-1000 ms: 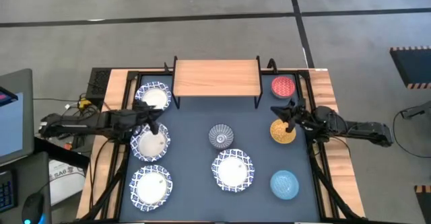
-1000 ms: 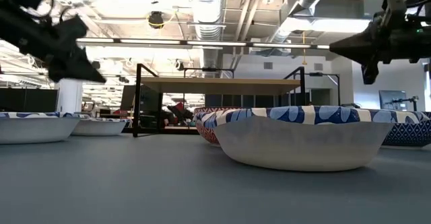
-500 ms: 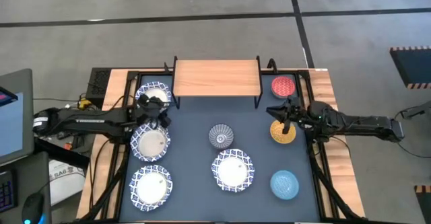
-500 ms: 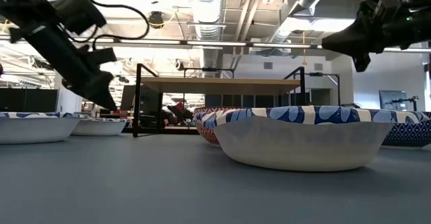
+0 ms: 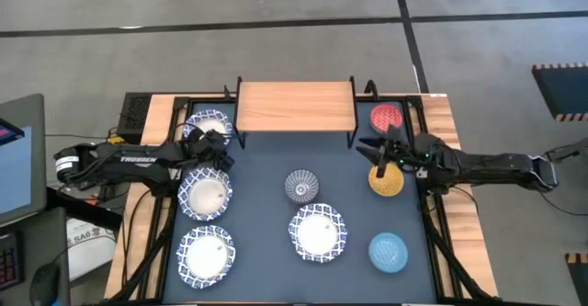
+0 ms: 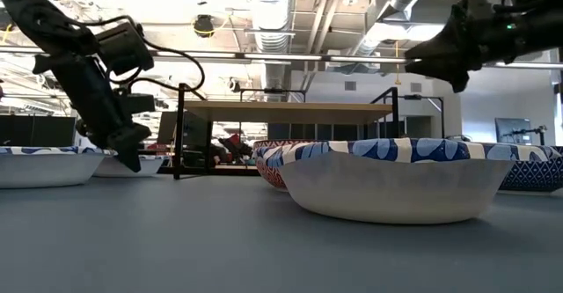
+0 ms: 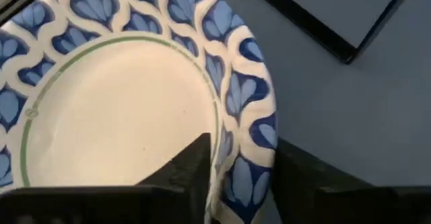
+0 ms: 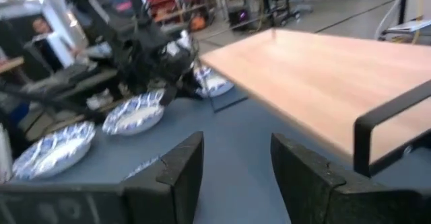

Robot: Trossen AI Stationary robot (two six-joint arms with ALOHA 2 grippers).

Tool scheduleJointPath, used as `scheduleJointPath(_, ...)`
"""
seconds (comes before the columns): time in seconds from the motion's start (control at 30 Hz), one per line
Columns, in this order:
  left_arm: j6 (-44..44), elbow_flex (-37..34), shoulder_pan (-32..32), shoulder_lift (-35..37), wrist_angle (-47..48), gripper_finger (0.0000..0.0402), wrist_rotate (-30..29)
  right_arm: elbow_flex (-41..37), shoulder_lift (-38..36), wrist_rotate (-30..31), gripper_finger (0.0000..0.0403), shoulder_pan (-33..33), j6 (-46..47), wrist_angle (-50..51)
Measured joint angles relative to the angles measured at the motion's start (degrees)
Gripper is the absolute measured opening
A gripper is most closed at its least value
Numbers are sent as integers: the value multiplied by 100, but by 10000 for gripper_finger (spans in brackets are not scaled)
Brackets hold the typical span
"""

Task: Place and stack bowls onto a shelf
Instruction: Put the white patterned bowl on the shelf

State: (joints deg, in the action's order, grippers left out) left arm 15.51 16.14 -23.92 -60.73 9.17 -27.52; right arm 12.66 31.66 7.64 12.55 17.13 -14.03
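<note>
Three wide white bowls with blue rims stand along the table's left side, the far one (image 5: 209, 125) beside the shelf (image 5: 296, 106). My left gripper (image 5: 213, 148) is low at this bowl's near rim, open, one finger inside the bowl (image 7: 101, 116) and one outside. A fourth white bowl (image 5: 318, 232) and a grey-blue bowl (image 5: 301, 186) rest mid-table. On the right sit the red bowl (image 5: 387, 119), the yellow bowl (image 5: 390, 181) and the light blue bowl (image 5: 388, 252). My right gripper (image 5: 370, 150) hangs open, high above the table between the red and yellow bowls. My left gripper straddles the far-left white bowl's rim (image 7: 232, 163) from above and slanting: one finger (image 7: 195, 167) over the bowl's inside, the other (image 7: 303, 177) outside the wall. I cannot tell whether either finger touches the rim. The bowl rests on the table.
The shelf's black leg (image 7: 316, 29) stands close beside the far-left bowl. The shelf's wooden top (image 8: 316, 76) lies bare ahead of my right gripper (image 8: 236, 146). Black rails run along both sides of the blue tabletop (image 5: 266, 168).
My left gripper has gone from above the middle-left white bowl toward the far edge and down, tipping downward, to the far-left bowl's rim. My right gripper has shifted a little toward the table's left edge while staying high.
</note>
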Motion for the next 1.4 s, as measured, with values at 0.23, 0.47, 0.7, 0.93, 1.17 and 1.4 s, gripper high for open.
scheduleJointPath(0.23,-482,220,275,2,191,10,254,709,1237,-22,135,507,225,46)
scheduleJointPath(0.47,-1397,1278,1304,-5,1209,2,-80,2181,2739,-689,112,529,-72,378)
scheduleJointPath(0.7,-971,2765,1944,-3,3449,2,-1178,3508,3821,-1167,175,529,-251,614)
scheduleJointPath(0.93,-1562,3546,2438,0,3934,2,-2018,4614,4692,-1218,243,565,-206,1229)
scheduleJointPath(1.17,-1736,3815,2987,-3,3882,2,-2786,5455,4889,532,239,801,-593,3081)
scheduleJointPath(1.4,-2934,3825,3018,-77,2043,2,-2391,5519,4260,1535,221,1635,-551,4559)
